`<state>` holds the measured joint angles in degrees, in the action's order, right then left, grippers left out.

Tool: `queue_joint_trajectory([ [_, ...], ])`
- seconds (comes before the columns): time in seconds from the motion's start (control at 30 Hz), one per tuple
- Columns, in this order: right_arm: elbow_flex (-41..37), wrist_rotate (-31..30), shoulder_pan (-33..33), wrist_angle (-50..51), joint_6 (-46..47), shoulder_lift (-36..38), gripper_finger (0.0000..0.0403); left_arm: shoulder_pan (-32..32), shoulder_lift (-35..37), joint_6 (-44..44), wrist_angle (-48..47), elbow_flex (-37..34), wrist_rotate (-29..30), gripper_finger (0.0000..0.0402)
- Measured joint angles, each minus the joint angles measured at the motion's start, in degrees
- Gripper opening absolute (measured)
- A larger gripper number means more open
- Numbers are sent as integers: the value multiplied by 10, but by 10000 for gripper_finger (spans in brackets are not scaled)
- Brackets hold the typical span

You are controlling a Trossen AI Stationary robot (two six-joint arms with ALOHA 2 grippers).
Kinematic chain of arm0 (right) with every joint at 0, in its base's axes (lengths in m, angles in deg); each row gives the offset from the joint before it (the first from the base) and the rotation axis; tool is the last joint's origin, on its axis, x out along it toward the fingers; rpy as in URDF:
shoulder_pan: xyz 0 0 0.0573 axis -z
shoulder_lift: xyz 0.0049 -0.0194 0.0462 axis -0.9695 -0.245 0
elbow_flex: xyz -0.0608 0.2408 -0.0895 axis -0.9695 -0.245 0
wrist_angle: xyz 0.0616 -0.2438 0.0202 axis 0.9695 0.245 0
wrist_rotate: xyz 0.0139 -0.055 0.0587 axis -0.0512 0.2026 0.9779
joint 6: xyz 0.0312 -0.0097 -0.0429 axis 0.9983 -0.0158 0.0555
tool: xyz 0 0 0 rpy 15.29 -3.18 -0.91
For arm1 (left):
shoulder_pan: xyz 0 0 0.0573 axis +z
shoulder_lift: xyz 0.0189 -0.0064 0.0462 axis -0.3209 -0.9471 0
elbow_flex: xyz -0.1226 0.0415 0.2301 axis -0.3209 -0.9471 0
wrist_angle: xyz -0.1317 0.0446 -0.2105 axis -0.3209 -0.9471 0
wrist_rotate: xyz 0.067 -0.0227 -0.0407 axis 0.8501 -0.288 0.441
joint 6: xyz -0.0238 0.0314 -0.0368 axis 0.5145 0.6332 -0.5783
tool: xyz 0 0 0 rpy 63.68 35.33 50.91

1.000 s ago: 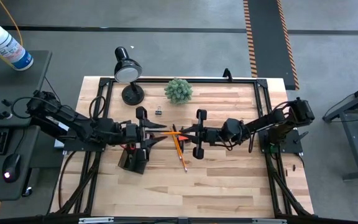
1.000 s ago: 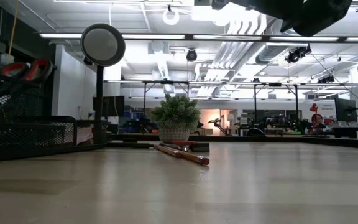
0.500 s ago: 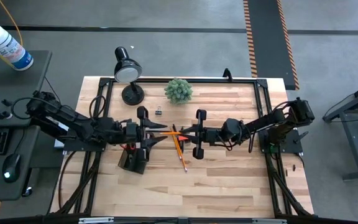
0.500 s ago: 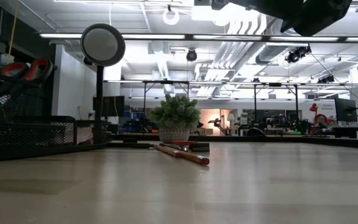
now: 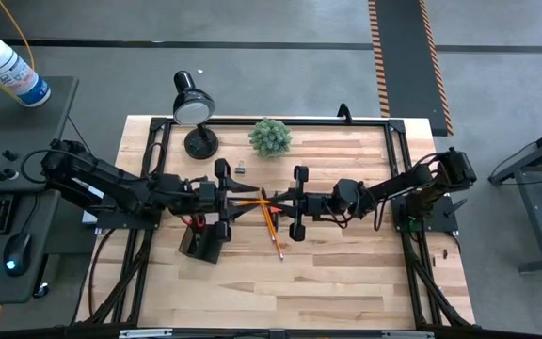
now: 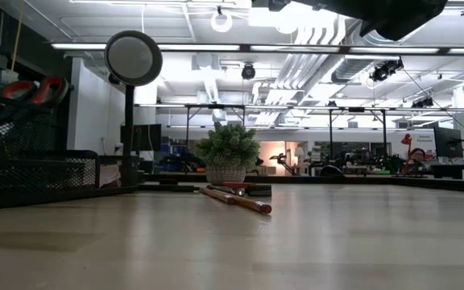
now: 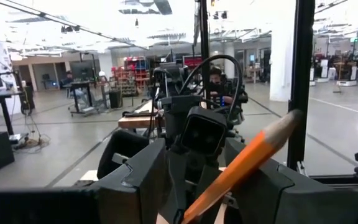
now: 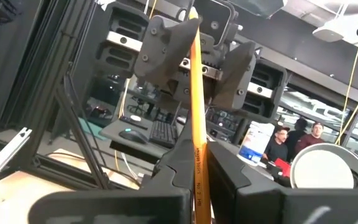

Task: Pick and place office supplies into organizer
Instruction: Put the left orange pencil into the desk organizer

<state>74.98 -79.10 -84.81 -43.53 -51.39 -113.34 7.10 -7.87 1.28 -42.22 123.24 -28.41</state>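
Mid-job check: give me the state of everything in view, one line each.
right gripper: shut on the held pencil, above mid-table
left gripper: open, facing the right one, fingers either side of that pencil
held pencil: lifted, bridging the two grippers
loose pencils: lying on the table
scissors: standing in the organizer, handles up
organizer: upright
binder clip: on the table

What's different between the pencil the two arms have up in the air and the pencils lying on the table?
The held pencil is off the table, reaching from the right gripper, whose fingers clamp it, toward the left gripper; the table pencils lie flat on the wood. The held pencil runs along the line between the arms; the table pencils lie slanted across that line. Both are thin and yellow-orange.
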Motion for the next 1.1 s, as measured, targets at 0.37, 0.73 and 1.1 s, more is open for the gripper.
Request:
queue_joint_trajectory([
  [0.37, 0, -26, 0, 1, -17, 0, 15, 0, 0, 9, 0, 0, 16, 147],
  [0.73, 0, -32, 0, -7, -27, 0, 15, 0, 0, 26, -13, 0, 23, 11],
  [1.1, 0, -38, 0, -3, -24, 0, 15, 0, 0, 35, -13, 0, 23, 7],
])
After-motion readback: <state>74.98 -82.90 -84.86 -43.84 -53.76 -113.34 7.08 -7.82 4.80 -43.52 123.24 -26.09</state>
